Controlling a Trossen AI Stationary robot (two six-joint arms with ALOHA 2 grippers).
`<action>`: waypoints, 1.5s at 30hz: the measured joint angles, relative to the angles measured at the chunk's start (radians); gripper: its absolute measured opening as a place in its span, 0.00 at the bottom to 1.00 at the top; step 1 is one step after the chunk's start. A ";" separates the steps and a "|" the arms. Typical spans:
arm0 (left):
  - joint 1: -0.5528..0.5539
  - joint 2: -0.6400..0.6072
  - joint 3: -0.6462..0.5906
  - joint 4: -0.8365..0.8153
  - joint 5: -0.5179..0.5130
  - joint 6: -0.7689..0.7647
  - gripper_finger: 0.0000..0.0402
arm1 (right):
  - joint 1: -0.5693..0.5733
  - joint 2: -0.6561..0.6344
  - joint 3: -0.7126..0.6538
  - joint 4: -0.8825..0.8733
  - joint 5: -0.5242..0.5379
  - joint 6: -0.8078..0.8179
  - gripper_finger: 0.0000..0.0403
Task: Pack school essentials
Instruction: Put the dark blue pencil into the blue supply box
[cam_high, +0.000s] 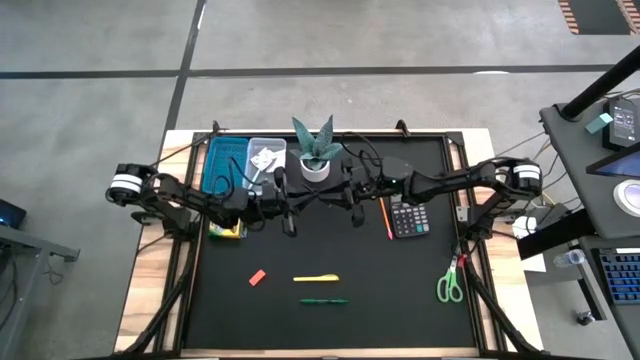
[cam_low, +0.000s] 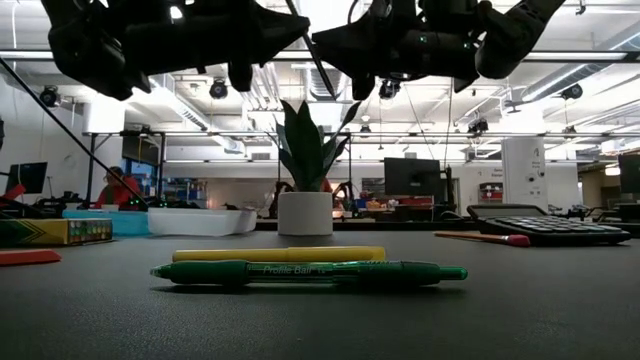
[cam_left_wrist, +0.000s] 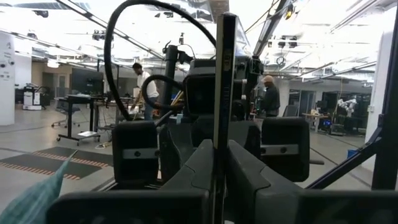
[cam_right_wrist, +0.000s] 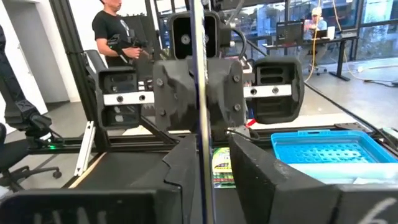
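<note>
Both arms meet over the middle of the counter (cam_high: 400, 310), raised above the black mat, their tips facing each other just in front of the potted plant (cam_high: 316, 152). The left pincer (cam_high: 284, 207) is clamped narrow on a thin dark pen (cam_left_wrist: 224, 93), which in the left wrist view stands as a slim rod pinched tight between its fingers (cam_left_wrist: 193, 168). The right pincer (cam_high: 352, 203) is at the same pen from the other side, its jaws a little apart: in the right wrist view the rod lies against one finger (cam_right_wrist: 183, 162) while a clear gap shows before the other. In the low view the pen shows as a thin slanted line in the air between the two dark heads. The other school things lie on the mat: a red eraser (cam_high: 257, 278) toward the front left, a yellow pen (cam_high: 316, 278) beside it toward the centre, and a green pen (cam_high: 323, 300) just in front of that, the two lying parallel and close. Green-handled scissors (cam_high: 450, 285) lie at the front right edge, and an orange pencil (cam_high: 386, 218) lies just beside a calculator (cam_high: 410, 217) on the right. At the back left stand a blue tray (cam_high: 222, 160) and a clear container (cam_high: 266, 150) holding a small white packet (cam_high: 264, 158), with the crayon box (cam_high: 228, 230) partly hidden under the left arm. People stand in the room beyond the counter
</note>
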 joint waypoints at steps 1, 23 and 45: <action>0.000 0.000 0.000 -0.001 -0.006 0.000 0.01 | 0.000 -0.005 0.000 -0.009 0.000 -0.001 0.24; 0.034 -0.535 0.142 -1.449 -0.479 -0.454 0.00 | 0.009 -0.482 -0.036 -0.735 0.348 -0.229 0.25; 0.611 -0.287 0.288 -1.802 -0.138 -0.445 0.02 | 0.009 -0.499 -0.084 -0.702 0.350 -0.299 0.25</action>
